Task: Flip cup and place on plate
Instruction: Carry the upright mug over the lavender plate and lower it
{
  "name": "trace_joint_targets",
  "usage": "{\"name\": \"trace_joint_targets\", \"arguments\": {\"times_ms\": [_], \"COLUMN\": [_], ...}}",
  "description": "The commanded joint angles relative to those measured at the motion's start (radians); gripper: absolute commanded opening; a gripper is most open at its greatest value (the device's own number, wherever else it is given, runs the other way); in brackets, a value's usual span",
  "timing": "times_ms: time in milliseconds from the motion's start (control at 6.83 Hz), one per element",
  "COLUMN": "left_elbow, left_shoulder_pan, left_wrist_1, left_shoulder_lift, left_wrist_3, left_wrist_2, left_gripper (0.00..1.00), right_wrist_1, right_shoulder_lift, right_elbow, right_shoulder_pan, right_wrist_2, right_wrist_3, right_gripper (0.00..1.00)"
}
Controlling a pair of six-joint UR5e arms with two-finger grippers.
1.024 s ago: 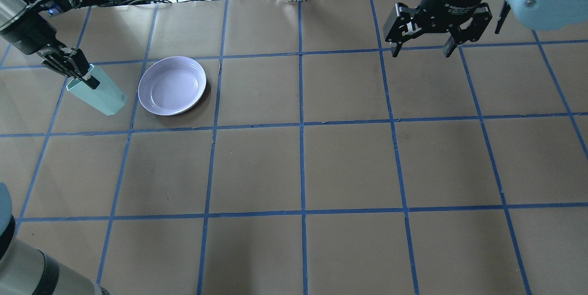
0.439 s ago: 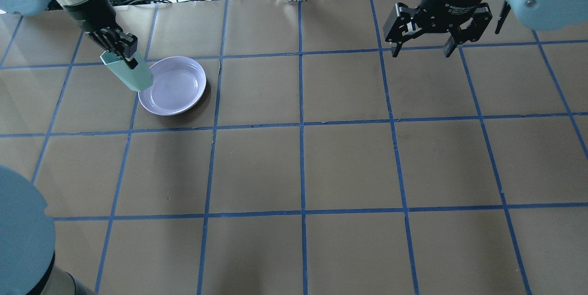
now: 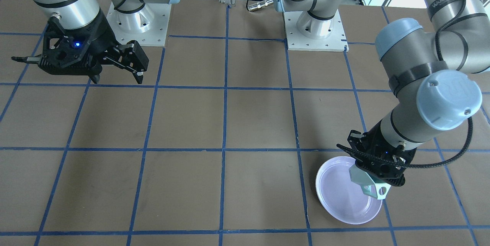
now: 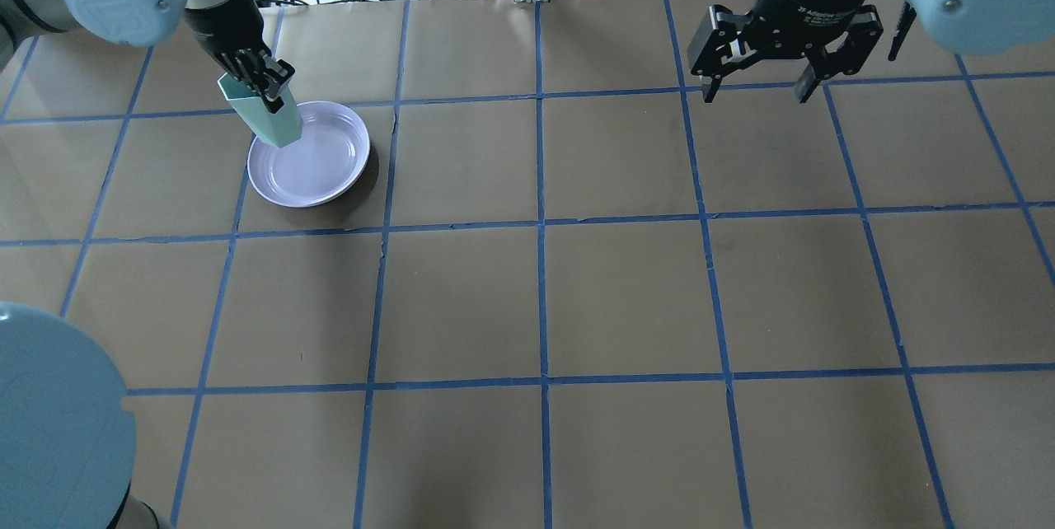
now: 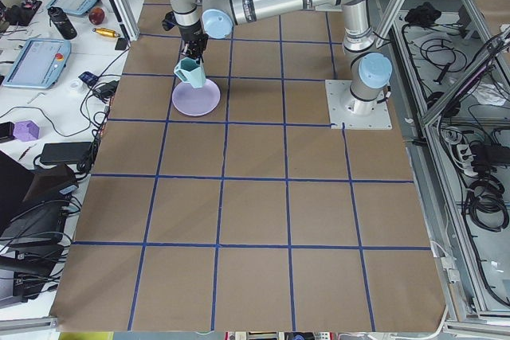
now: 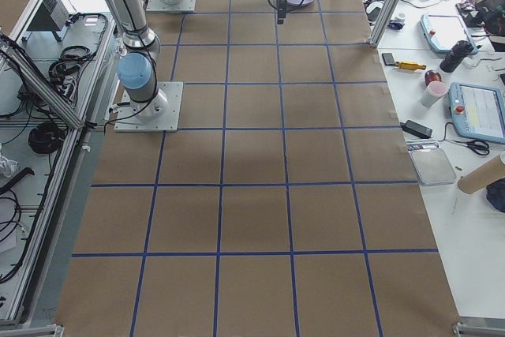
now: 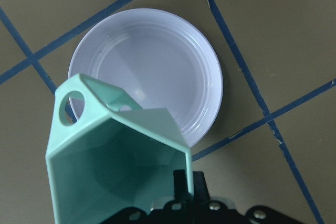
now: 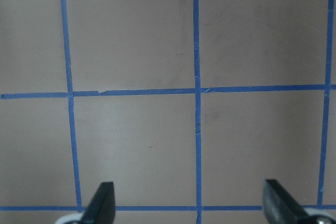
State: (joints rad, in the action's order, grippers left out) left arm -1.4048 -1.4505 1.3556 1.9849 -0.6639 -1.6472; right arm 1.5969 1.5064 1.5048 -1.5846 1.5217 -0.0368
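1. The cup (image 4: 268,119) hangs in the left gripper (image 4: 272,96), over the plate (image 4: 330,162) at its rim on the robot's left; the overhead view puts its lower end across that rim; I cannot tell whether the base touches the plate.
2. Long axis tilted, not vertical; in the overhead view the mouth sits high toward the gripper, and the base points down and toward the plate's middle.
3. Left gripper clamped on the cup's wall at the mouth; the left wrist view shows two dark fingers (image 7: 184,182), one on each side of the wall.
4. Cup look: pale mint green, flat facets, angular rim; the handle (image 3: 381,191) is a flat lug with a round hole.
5. Plate: round, shallow, glossy pale lavender, raised rim; lies flat on the brown table (image 4: 626,298) with its blue tape grid.
6. View differences: the wrist view looks straight into the empty mouth, with the handle at upper left; the front-facing view shows the handle on the operators' side, which the overhead view hides; the exterior left view shows the cup small, above the plate.
7. Right gripper (image 4: 756,90) spread wide, grasping nothing, well apart from cup and plate; the right wrist view shows only its two fingertips over bare table.
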Motion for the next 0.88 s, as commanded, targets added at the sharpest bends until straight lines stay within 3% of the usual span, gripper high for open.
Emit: {"name": "trace_joint_targets", "arguments": {"times_ms": [0, 293, 732], "left_elbow": [-0.141, -0.207, -0.226], "left_shoulder_pan": [-0.005, -0.002, 0.002], "left_wrist_1": [-0.244, -0.355, -0.352], "left_shoulder_lift": [0.002, 0.017, 0.042], "left_wrist_3": [-0.016, -0.017, -0.017], "left_wrist_2": [-0.007, -0.002, 0.012], "left_gripper": [0.00, 0.00, 0.00], "right_wrist_1": [0.000, 0.000, 0.000], "right_shoulder_lift": [0.000, 0.000, 0.000], "right_elbow": [0.000, 0.000, 0.000], "right_shoulder_pan": [0.000, 0.000, 0.000], "right_wrist_2": [0.000, 0.000, 0.000], "right_wrist_3": [0.000, 0.000, 0.000], "right_gripper": [1.00, 1.00, 1.00]}}
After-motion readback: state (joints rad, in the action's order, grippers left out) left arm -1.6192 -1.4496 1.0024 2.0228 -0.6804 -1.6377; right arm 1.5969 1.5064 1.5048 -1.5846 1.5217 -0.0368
